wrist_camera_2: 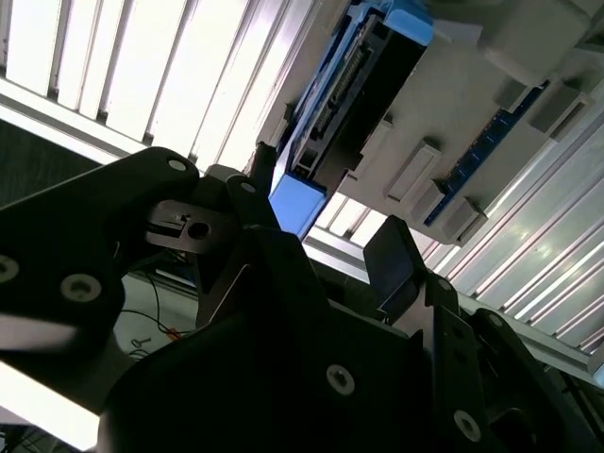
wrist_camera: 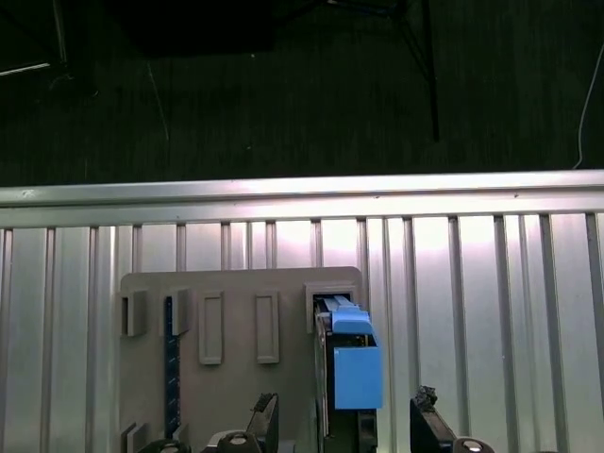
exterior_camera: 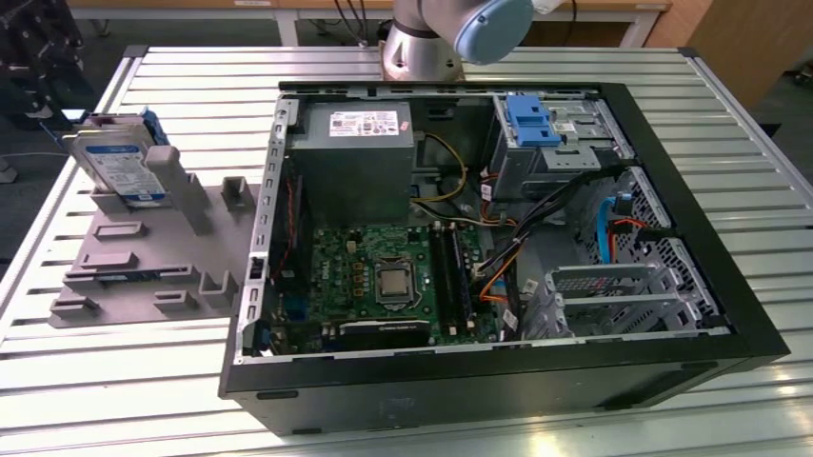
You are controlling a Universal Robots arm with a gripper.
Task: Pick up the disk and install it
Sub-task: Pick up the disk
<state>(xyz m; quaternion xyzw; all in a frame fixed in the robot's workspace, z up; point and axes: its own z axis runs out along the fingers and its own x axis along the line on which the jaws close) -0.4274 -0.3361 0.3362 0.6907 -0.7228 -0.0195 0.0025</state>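
Observation:
The disk (exterior_camera: 117,160), a silver drive with a white-and-blue label in a blue carrier, stands on edge in a grey holder (exterior_camera: 140,257) on the table, at the exterior view's left of the computer case. In the first wrist view the disk (wrist_camera: 347,363) shows edge-on with its blue end tab. My gripper (wrist_camera: 344,408) is open, with one dark fingertip (wrist_camera: 267,408) on each side of the disk and a gap to it. In the second wrist view the gripper (wrist_camera_2: 316,222) again stands open near the disk (wrist_camera_2: 354,90), not touching it.
An open computer case (exterior_camera: 711,286) lies in the middle of the slatted metal table (exterior_camera: 128,381). Inside are a grey power-supply box (exterior_camera: 356,152), a motherboard (exterior_camera: 381,276) and an upright blue bracket (exterior_camera: 527,119) in the drive cage. The arm's base (exterior_camera: 426,48) stands behind the case.

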